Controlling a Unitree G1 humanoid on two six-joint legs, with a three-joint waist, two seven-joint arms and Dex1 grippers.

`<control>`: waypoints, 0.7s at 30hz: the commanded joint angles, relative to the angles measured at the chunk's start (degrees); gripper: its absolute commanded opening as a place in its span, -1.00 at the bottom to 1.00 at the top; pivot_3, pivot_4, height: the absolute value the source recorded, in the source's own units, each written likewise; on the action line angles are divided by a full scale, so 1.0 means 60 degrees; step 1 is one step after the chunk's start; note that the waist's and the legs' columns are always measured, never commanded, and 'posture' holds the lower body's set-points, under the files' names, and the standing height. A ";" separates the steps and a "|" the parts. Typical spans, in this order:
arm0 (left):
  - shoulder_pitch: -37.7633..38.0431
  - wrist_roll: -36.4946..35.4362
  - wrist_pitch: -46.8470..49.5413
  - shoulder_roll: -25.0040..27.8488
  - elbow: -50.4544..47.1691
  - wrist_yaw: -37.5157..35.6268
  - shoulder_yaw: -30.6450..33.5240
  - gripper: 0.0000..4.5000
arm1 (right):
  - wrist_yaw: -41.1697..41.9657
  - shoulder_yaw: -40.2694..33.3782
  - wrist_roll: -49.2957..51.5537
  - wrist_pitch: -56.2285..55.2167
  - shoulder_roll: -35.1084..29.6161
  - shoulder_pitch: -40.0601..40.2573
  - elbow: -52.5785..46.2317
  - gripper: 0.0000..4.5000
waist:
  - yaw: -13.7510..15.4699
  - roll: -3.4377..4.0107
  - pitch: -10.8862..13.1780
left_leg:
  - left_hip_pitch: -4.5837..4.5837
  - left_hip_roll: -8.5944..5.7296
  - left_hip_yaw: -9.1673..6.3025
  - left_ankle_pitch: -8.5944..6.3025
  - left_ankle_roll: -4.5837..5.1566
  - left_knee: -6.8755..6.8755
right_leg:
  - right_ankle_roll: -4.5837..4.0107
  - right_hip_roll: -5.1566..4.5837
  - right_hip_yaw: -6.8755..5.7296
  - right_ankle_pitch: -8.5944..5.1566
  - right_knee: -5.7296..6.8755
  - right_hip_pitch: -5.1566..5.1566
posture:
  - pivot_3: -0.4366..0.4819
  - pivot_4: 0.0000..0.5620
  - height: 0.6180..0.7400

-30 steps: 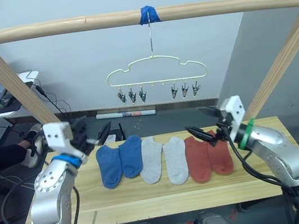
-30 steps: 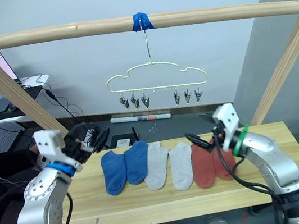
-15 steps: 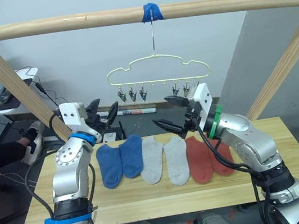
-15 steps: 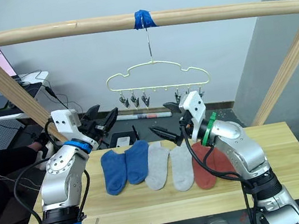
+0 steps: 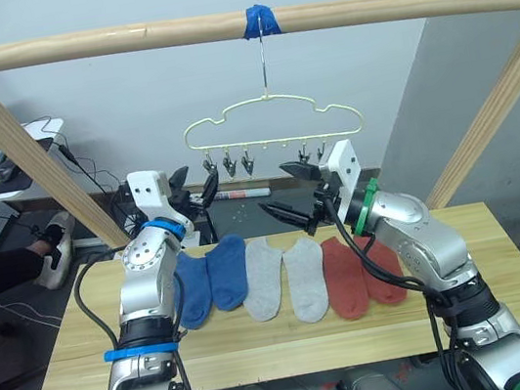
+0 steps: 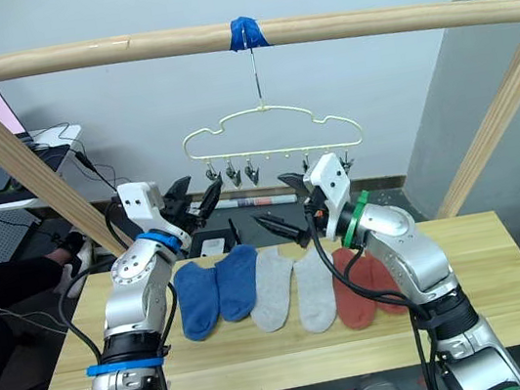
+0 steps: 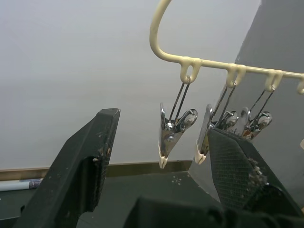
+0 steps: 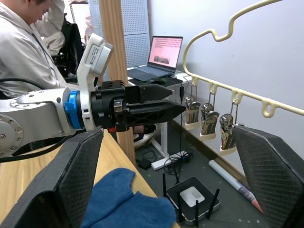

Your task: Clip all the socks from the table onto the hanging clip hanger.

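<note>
Under the wooden rail (image 5: 117,41) I have the table (image 5: 265,352) with all six socks (image 5: 288,275) lying flat in a row, long axes running away from me, none clipped yet. Above them hangs the hanger (image 5: 273,124), its clips (image 5: 228,166) empty. Both arms are raised to clip height, well above the socks. Left gripper (image 5: 196,193) is partly open, just beside the leftmost clip. Right gripper (image 5: 294,192) gapes wide and empty. I judge that either arm must drop to reach a sock first.

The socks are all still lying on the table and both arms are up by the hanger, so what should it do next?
Probably lower one open end effector to a sock: all six lie on the table, and the clips hang empty.
</note>
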 commanded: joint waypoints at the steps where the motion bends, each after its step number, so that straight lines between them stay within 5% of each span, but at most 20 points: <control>1: -0.0370 0.0086 -0.0489 -0.0074 0.0245 0.0122 0.0061 0.46 | -0.0043 -0.0125 0.0115 -0.0147 0.0197 -0.0209 -0.0067 1.00 | -0.0002 0.0000 0.0000 | -0.0001 0.0000 -0.0002 0.0000 0.0000 0.0000 | -0.0001 0.0000 -0.0001 0.0000 0.0000 0.0000 | 0.01 -0.56 1.00; 21: -0.1021 0.0318 -0.1491 -0.0292 0.1553 0.0292 -0.0053 0.46 | 0.0040 -0.0198 0.0060 -0.0196 0.0212 -0.0373 0.0116 1.00 | 0.0004 0.0000 0.0000 | -0.0023 -0.0001 -0.0027 0.0000 0.0000 0.0010 | -0.0001 0.0000 -0.0025 0.0004 0.0001 -0.0004 | 0.00 -0.57 1.00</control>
